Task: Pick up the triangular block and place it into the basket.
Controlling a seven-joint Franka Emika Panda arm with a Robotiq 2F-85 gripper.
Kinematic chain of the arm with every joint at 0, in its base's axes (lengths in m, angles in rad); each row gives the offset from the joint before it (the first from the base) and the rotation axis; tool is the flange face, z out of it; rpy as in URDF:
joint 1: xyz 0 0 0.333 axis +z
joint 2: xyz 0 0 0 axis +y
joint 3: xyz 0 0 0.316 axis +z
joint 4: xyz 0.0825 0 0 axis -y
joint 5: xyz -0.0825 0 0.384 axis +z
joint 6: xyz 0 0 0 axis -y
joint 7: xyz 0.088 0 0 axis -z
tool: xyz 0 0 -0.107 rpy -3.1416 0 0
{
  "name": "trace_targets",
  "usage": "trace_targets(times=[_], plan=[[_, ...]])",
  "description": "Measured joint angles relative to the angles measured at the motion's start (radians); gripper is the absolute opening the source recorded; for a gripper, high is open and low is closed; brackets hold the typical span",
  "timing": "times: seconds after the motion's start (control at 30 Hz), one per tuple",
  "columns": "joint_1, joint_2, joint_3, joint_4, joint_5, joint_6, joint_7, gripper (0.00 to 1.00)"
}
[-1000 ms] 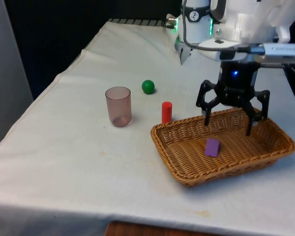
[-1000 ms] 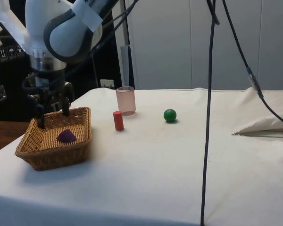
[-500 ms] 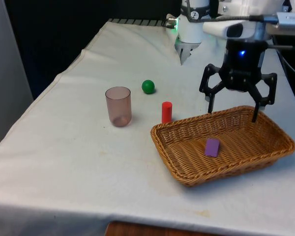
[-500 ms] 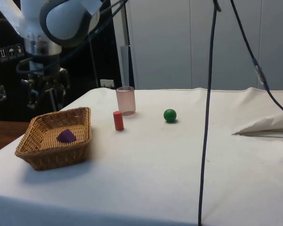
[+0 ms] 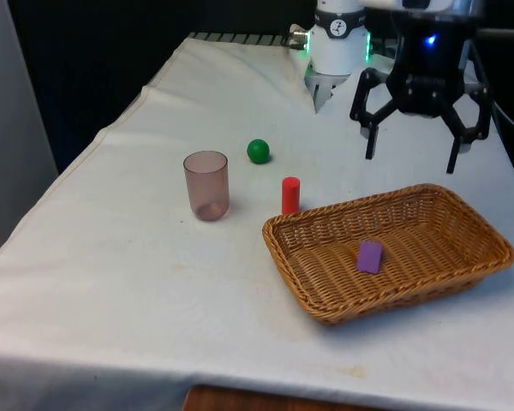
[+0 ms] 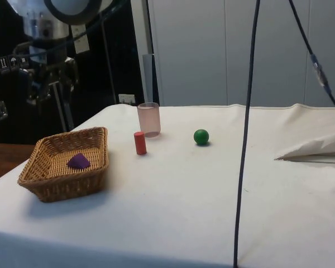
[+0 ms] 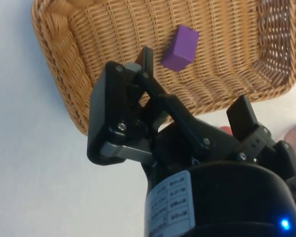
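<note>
The purple triangular block (image 5: 370, 256) lies on the floor of the wicker basket (image 5: 325, 310), near its middle. The side view shows the block (image 6: 78, 161) as a small wedge inside the basket (image 6: 61, 187). My gripper (image 5: 411, 161) hangs open and empty well above the basket's far rim, with its fingers spread wide. From the side, the gripper (image 6: 49, 92) is high over the basket's far end. The wrist view looks down past the gripper (image 7: 193, 81) onto the block (image 7: 181, 47) in the basket (image 7: 59, 44).
A pink translucent cup (image 5: 206, 185), a red cylinder (image 5: 290, 195) and a green ball (image 5: 258, 151) stand on the cloth to the front view's left of the basket. A black cable (image 6: 245, 134) hangs down in the side view.
My open gripper has risen from inside the basket to well above it and slightly farther back. The purple block has stayed in the basket.
</note>
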State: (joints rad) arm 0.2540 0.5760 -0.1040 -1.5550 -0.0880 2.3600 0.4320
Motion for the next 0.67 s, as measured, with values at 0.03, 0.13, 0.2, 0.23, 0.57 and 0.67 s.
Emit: trace_targets(times=[0.03,0.13,0.2,0.23,0.57,0.67], plan=[[0.000,-0.007,0.000,-0.002,-0.002,-0.006,-0.001,1.00],[0.001,-0.020,0.001,-0.011,-0.011,-0.014,-0.001,1.00],[0.002,-0.027,0.001,-0.017,-0.016,-0.017,-0.001,1.00],[0.003,-0.043,0.001,-0.032,-0.024,-0.022,-0.001,1.00],[0.012,-0.134,0.003,-0.140,-0.076,-0.022,0.000,1.00],[0.013,-0.147,0.003,-0.156,-0.080,-0.021,-0.003,1.00]])
